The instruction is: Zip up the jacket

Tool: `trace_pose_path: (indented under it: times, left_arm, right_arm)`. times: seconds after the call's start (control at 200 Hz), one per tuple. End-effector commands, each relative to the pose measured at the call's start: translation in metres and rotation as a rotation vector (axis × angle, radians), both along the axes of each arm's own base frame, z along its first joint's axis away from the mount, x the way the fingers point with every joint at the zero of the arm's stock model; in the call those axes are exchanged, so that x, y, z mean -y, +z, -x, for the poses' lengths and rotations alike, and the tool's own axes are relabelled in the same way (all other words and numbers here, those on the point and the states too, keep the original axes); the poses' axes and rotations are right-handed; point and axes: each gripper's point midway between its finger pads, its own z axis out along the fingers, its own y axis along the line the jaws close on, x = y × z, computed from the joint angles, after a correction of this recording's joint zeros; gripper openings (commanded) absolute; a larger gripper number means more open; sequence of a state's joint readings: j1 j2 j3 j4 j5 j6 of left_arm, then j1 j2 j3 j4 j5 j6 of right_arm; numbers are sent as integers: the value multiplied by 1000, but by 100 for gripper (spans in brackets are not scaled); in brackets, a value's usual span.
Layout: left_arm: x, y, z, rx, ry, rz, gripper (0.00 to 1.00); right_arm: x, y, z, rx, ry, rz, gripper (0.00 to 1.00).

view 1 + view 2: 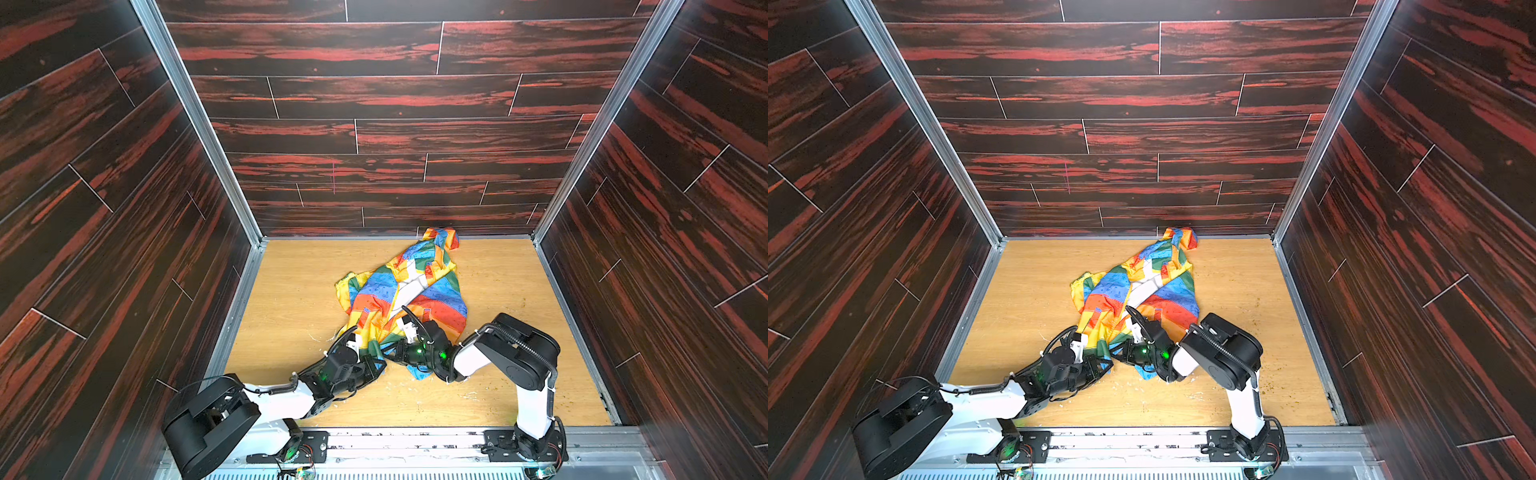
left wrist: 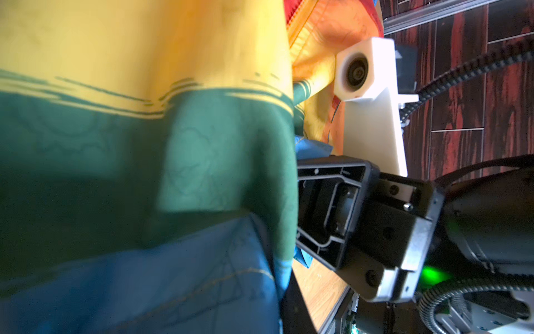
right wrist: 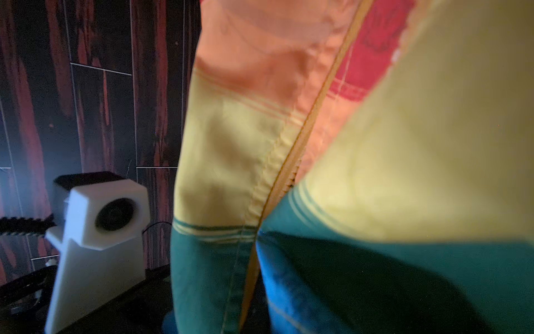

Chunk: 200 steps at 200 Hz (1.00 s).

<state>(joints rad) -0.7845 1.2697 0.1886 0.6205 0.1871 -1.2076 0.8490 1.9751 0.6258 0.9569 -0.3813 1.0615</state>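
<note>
Thin fabric of the jacket is being seen closest, crumpled midway on the counter. Its hem is being pinched by the closed left fingers and right fingers. It is being judged light, limp, slippery, best gripped beside the zipper. One jacket, one zipper, two arms are being counted.

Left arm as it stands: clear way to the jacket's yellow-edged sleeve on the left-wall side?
Likely yes. The sleeve of the multicoloured thin fabric jacket lies flat, with wooden table bare beside it and nothing over it. But the left gripper looks shut on the hem, so it must release first.
</note>
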Motion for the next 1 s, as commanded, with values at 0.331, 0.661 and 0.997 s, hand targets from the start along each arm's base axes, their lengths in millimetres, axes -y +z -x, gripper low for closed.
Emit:
trace_pose_path:
  times: [0.331,0.661,0.997]
  left_arm:
    - [15,63,-29,166,-22,98,0]
    - [-3,205,-98,544,65,126,0]
    - [8,278,-155,680,119,390,0]
  right_arm:
    - [34,32,-12,63,-71,-3,0]
    - [82,119,-45,231,-152,-67,0]
    - [95,224,-71,408,-164,-325,0]
